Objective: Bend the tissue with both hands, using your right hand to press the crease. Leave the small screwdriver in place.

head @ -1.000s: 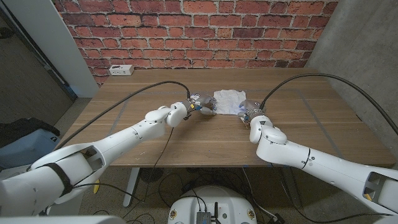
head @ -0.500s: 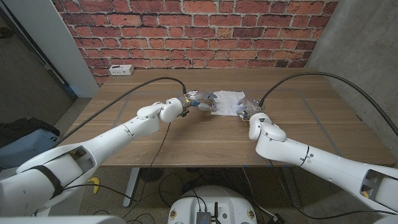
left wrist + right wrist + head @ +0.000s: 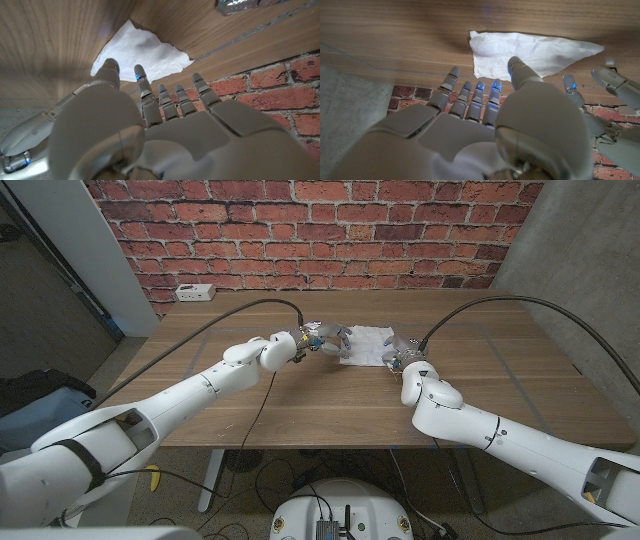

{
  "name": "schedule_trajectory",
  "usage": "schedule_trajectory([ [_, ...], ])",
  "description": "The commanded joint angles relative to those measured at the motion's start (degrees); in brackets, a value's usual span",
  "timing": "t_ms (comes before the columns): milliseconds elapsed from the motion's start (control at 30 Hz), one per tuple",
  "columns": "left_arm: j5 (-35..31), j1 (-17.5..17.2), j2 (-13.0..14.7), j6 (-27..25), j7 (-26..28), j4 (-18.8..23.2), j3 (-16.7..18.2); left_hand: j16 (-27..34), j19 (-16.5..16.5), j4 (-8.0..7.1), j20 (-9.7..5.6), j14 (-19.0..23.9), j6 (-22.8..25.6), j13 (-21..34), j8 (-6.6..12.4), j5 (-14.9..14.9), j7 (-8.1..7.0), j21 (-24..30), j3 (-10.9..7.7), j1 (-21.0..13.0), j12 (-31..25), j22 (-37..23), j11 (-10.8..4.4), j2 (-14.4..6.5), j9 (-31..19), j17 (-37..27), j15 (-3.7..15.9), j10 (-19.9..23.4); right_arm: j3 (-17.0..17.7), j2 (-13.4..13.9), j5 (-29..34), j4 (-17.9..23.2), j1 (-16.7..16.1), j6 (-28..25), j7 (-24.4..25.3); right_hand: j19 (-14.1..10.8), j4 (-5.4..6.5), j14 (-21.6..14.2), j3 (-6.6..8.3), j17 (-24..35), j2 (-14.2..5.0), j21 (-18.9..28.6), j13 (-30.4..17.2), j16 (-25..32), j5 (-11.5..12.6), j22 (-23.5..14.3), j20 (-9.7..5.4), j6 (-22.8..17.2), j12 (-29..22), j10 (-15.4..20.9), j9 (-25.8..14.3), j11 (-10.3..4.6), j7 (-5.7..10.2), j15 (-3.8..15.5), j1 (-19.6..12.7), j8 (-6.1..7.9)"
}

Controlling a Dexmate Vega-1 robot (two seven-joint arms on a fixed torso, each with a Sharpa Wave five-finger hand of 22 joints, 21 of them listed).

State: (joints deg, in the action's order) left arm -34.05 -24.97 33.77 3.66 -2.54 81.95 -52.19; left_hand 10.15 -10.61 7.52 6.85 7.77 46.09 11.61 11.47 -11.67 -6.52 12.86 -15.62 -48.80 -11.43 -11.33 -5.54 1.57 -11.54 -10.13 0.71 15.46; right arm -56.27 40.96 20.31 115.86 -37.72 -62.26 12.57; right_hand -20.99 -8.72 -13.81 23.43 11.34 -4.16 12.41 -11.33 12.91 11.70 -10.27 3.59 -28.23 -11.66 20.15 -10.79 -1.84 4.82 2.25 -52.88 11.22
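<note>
- The tissue (image 3: 365,344) lay flat on the desk (image 3: 300,405), at the far middle, between the two robot hands.
- The left robot hand (image 3: 322,340) stood at the tissue's left edge; the tissue lay directly to its right. In the left wrist view the fingers (image 3: 145,87) reached toward the tissue's near corner (image 3: 102,67), close to it; contact could not be confirmed.
- The right robot hand (image 3: 402,355) stood at the tissue's right edge, slightly nearer than the left; the tissue lay to its left and a little farther away.
- The tissue's long axis ran roughly left to right, in line with both hands, so each hand had an edge in front of it. Both looked about equally near.
- Left robot hand state: fingers apart and extended, holding nothing that the views showed.
- Right robot hand state: fingers (image 3: 480,97) spread and extended toward the tissue (image 3: 535,52), short of it in the right wrist view, holding nothing.
- Both arms reached inward from the near corners, forearms converging on the tissue.
- Judgement: the fold had not begun; the next move called for each hand to take its edge.
- No screwdriver could be made out.
</note>
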Motion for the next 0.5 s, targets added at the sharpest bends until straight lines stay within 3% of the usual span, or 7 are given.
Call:
schedule_trajectory([
  [33, -3.5, 3.7, -2.5, 1.3, -6.3, -3.9, -3.5, -0.2, 0.3, 0.21, 0.07, -0.6, 0.3, 0.2, -0.04, -0.4, -0.7, -0.1, 0.12, -0.2, 0.0, -0.1, -0.08, 0.4, -0.1, -0.2, -0.15, -0.3, 1.7, 0.9, 0.0, 2.3, -2.0, -1.0, 1.2, -0.5, -0.01, 0.1, -0.17, 0.3, -0.26, -0.2, -0.3, 0.1, -0.1, -0.1, -0.14, 0.1, 0.0, 0.3, -0.3, 0.29, -0.17, 2.12, -0.3, -0.01],
  [367, -6.3, 4.6, -2.4, -1.8, -10.1, -2.3, -5.2, 0.3, 0.3, 0.53, -0.43, -0.7, 4.0, 0.2, 1.11, -0.7, 0.58, 0.0, 0.35, -0.8, -0.6, -0.1, -0.42, 0.4, 0.1, -0.2, 0.1, 0.7, 2.5, 1.2, -0.7, 1.9, -2.5, 0.3, 1.7, -0.4, 0.01, 0.1, -0.51, 0.3, -0.26, -0.2, -0.3, 0.1, -0.1, -0.1, -0.15, 0.2, 0.0, 0.3, -0.3, 0.3, -0.28, 2.07, -0.4, -0.01],
  [500, -9.1, 4.2, -2.0, -3.8, -8.9, -1.0, -5.7, 0.4, 0.1, 0.61, -0.64, -0.6, 4.6, 0.2, 1.21, -0.8, 0.81, 0.1, 0.42, -1.0, -0.7, -0.1, -0.44, 0.5, 0.2, -0.2, 0.1, 0.9, 2.7, 1.3, -0.8, 1.9, -2.7, 0.8, 1.9, -0.4, 0.04, 0.1, -0.61, 0.3, -0.28, -0.3, -0.3, 0.1, -0.1, -0.1, -0.15, 0.2, 0.1, 0.3, -0.3, 0.38, -0.27, 2.05, -0.5, -0.01],
])
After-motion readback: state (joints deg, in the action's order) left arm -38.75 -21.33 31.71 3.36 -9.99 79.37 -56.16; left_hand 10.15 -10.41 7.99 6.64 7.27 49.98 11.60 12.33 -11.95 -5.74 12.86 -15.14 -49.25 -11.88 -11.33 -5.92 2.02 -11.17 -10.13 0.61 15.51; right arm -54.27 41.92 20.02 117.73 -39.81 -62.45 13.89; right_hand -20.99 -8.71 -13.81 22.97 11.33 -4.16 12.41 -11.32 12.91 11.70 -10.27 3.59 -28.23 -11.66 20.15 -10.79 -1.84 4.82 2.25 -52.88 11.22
